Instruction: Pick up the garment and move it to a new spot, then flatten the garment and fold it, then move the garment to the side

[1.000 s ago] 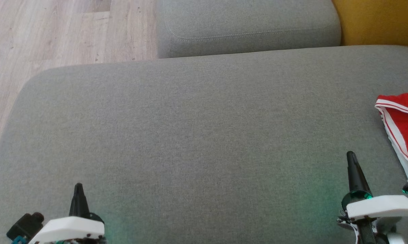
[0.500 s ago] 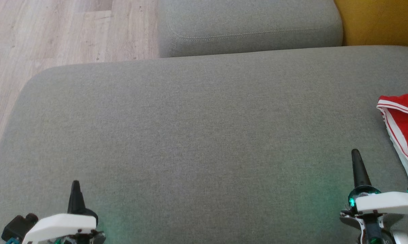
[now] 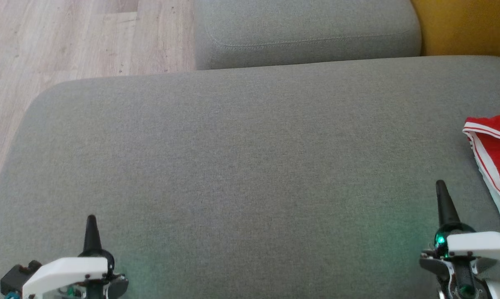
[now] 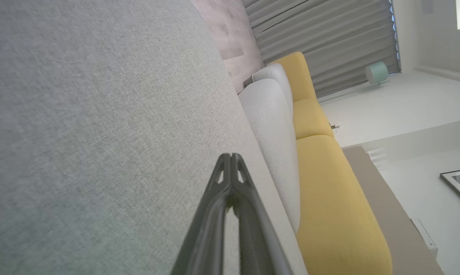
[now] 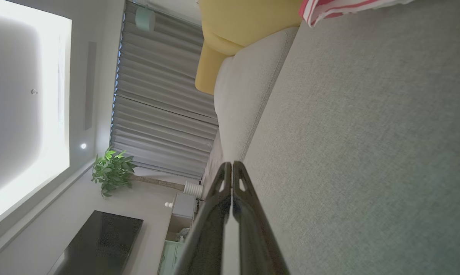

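**Figure. Both arms at rest over the seat cushion, garment at its right margin.**

The grey seat cushion (image 3: pixel 250 145) is the reference for all positions.

- **Left gripper** (image 3: pixel 91 217): it sits above the cushion's near-left corner. Its two dark fingers are pressed together into a single point and carry nothing. The left wrist view confirms this, with the fingertips of the left gripper (image 4: pixel 230 156) meeting over bare fabric.
- **Right gripper** (image 3: pixel 440 183): it sits above the cushion's near-right part, likewise pinched closed and empty, as the right wrist view of the same gripper (image 5: pixel 229 163) confirms.
- **Red garment with white stripes** (image 3: pixel 493 145): it lies on the cushion's right margin, beside the right gripper but apart from it, and is partly cut off by the frame. A corner of it also appears in the right wrist view (image 5: pixel 340 7).

Over the last second the head view has shifted slightly. Allowing for that shift, the garment has kept its place on the cushion. The two grippers have drifted slightly outward, the right one edging nearer the cloth.

No contact has been made, so this interval adds nothing to the task. With so little of the garment in view, it cannot be told whether it is folded. The pose would fit either the approach to a first pick or the rest after setting the garment aside.
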